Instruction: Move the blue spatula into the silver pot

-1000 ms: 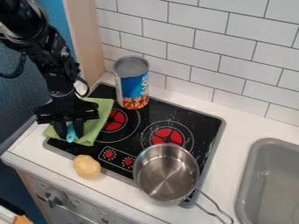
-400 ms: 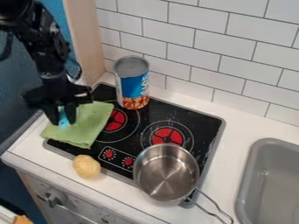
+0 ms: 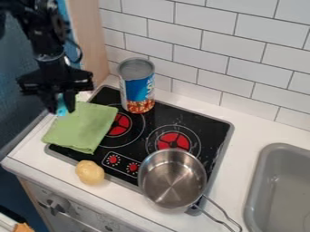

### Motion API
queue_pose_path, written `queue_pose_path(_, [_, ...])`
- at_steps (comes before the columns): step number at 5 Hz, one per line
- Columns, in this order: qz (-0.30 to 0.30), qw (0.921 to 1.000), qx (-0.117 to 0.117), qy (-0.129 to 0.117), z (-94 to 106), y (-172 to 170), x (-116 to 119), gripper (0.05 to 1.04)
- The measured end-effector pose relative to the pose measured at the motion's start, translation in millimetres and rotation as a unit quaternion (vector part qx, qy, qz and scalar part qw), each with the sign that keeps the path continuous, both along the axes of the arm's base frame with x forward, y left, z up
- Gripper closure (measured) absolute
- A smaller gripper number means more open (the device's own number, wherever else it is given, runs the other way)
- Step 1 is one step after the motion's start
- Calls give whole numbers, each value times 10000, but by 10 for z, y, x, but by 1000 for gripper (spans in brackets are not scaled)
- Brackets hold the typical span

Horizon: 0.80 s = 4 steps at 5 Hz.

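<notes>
Gripper (image 3: 60, 110) has jaws closed on blue spatula (image 3: 61, 105) near green cloth (image 3: 83, 127), presumably for carry to silver pot (image 3: 172, 181).

shiny metal pot (image 3: 172, 179), soft matt cloth (image 3: 82, 126), glossy black stovetop (image 3: 158, 118)

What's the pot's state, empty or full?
Empty: the pot shows bare, shiny metal across its bottom, with nothing lying in it.

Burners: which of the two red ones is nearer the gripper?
The left burner in view, by the green cloth; the right burner is farther off, by the silver pot.
</notes>
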State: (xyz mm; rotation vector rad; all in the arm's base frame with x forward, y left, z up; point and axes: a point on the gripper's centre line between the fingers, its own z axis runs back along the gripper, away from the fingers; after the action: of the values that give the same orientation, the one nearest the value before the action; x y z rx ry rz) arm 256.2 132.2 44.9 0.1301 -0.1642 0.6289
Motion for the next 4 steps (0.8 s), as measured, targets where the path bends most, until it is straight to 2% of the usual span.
queue_pose_path(1, [-452,9988,91,-144,181,-418,-25,757])
queue_pose_path(2, [-774,9969,71,-111,255,-731,-90,757])
queue_pose_path(3, [-1091,9938,-193,120,241,-1105,-134,757])
queue_pose_path(4, [-1524,9874,-306,304,175,-1494,-189,757])
